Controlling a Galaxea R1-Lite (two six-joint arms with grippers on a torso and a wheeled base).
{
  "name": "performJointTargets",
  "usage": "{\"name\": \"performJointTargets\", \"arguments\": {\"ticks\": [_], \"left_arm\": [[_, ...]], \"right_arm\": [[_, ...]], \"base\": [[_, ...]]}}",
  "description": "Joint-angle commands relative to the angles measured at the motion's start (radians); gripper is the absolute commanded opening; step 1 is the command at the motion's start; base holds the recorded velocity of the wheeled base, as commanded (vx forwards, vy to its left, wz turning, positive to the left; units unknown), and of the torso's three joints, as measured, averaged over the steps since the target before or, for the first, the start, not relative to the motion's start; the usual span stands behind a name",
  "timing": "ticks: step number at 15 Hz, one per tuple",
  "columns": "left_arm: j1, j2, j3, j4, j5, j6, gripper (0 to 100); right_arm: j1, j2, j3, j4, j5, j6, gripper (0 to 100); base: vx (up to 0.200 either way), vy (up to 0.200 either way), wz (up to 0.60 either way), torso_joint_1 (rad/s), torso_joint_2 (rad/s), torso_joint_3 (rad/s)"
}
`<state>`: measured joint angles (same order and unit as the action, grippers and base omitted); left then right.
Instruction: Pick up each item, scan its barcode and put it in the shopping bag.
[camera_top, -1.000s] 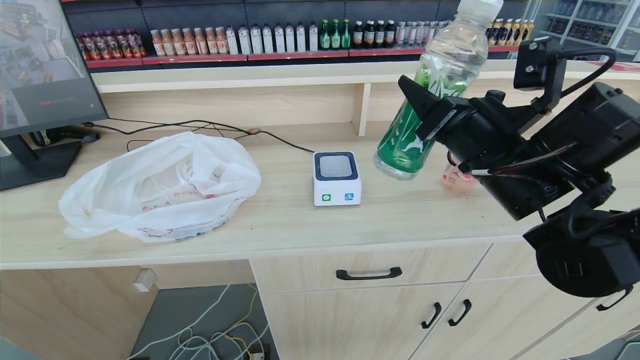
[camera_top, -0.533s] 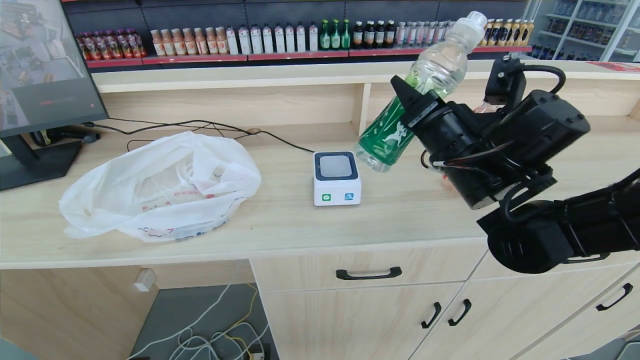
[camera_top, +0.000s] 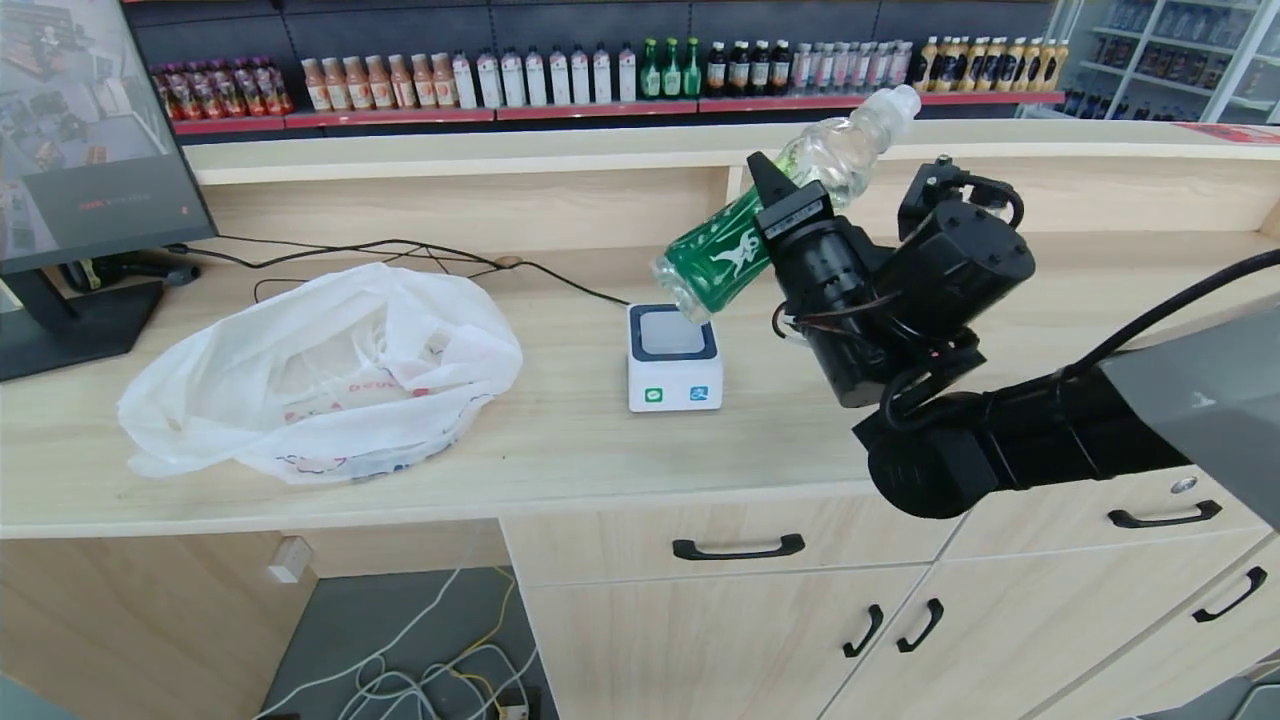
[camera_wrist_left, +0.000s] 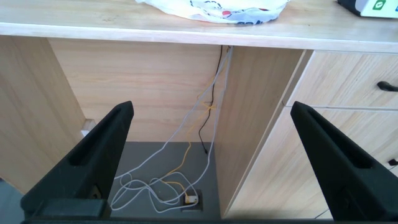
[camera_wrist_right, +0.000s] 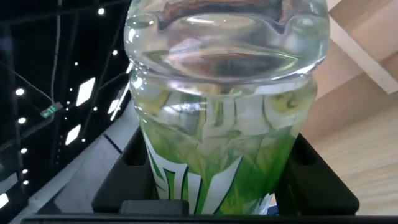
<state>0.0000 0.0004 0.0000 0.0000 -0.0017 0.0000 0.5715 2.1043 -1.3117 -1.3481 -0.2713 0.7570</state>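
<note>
My right gripper (camera_top: 775, 215) is shut on a clear water bottle (camera_top: 735, 250) with a green label, held tilted with its base low and its cap up and to the right. The bottle's base hangs just above the glass top of the small white barcode scanner (camera_top: 673, 360) on the counter. Up close in the right wrist view, the bottle (camera_wrist_right: 224, 124) sits between the black fingers (camera_wrist_right: 320, 180). A white plastic shopping bag (camera_top: 320, 375) lies open on the counter to the left. Below the counter edge, my left gripper (camera_wrist_left: 208, 155) stands open, its fingers (camera_wrist_left: 93, 158) wide apart over the floor.
A monitor (camera_top: 85, 130) on a black stand sits at the far left of the wooden counter (camera_top: 560, 440), with black cables (camera_top: 400, 250) trailing behind the bag. A raised ledge and bottle shelves (camera_top: 600, 75) stand at the back. Drawers and loose cables (camera_wrist_left: 180, 180) lie below.
My right arm has swung left and lowered, carrying the bottle from right of the scanner to just over it and tilting it flatter. The pink item on the counter is now hidden behind the arm.
</note>
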Motion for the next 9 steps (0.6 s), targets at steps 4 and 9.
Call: {"name": "performJointTargets", "arguments": {"ticks": [4, 9], "left_arm": [[0.0, 0.0, 0.0, 0.0, 0.0, 0.0, 100], [0.0, 0.0, 0.0, 0.0, 0.0, 0.0, 100]], "right_arm": [[0.014, 0.066, -0.06, -0.011, -0.069, 0.146, 0], [0.022, 0.165, -0.098, -0.088, -0.092, 0.193, 0]], "base": [[0.0, 0.0, 0.0, 0.0, 0.0, 0.0], [0.0, 0.0, 0.0, 0.0, 0.0, 0.0]]}}
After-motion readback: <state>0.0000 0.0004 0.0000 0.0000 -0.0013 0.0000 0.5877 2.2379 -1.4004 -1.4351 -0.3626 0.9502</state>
